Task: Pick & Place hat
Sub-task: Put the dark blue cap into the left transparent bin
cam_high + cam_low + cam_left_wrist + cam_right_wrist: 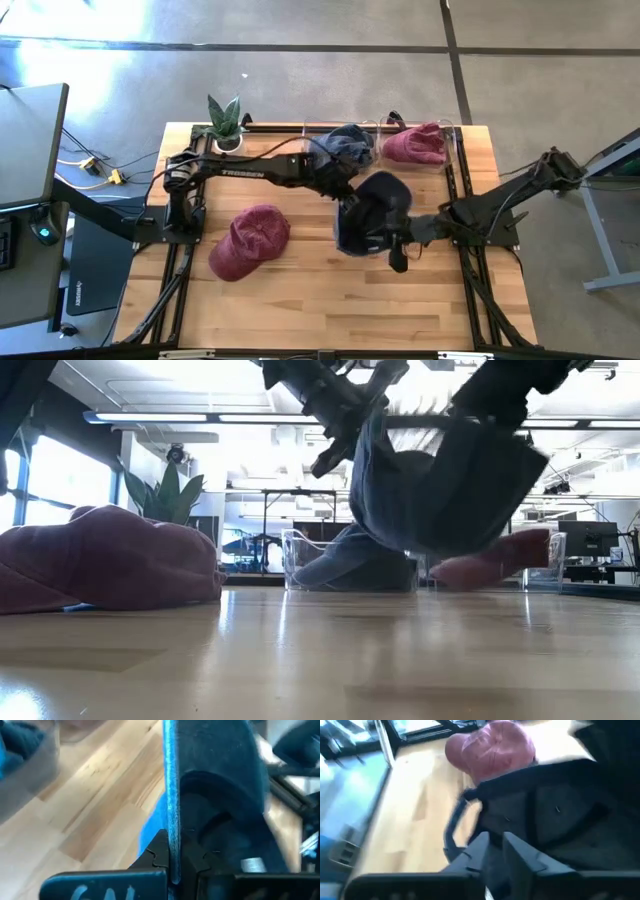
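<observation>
Two hats already sat in two clear bins (455, 150) at the far edge of the counter (300, 290): a blue-grey hat (345, 142) in the left one and a pink hat (415, 145) in the right one. A third, the navy hat (375, 205), hung in the air over the middle of the counter, clear of the wood in the low view. The left gripper (345, 198) had its jaws pinched tight on the navy hat's edge, the fabric running straight between them in the left wrist view. The right gripper (400, 235) held the same hat from the other side, its jaws nearly closed on dark fabric. A maroon hat (250, 240) lay untouched on the counter's left half, well apart from the bins, with a potted plant (225, 122) at the far left corner.

By my reading, the task was partly done. The navy hat was mid-carry, held by both arms and not yet in a bin. It had to be delivered and released; the maroon hat would likely follow.
</observation>
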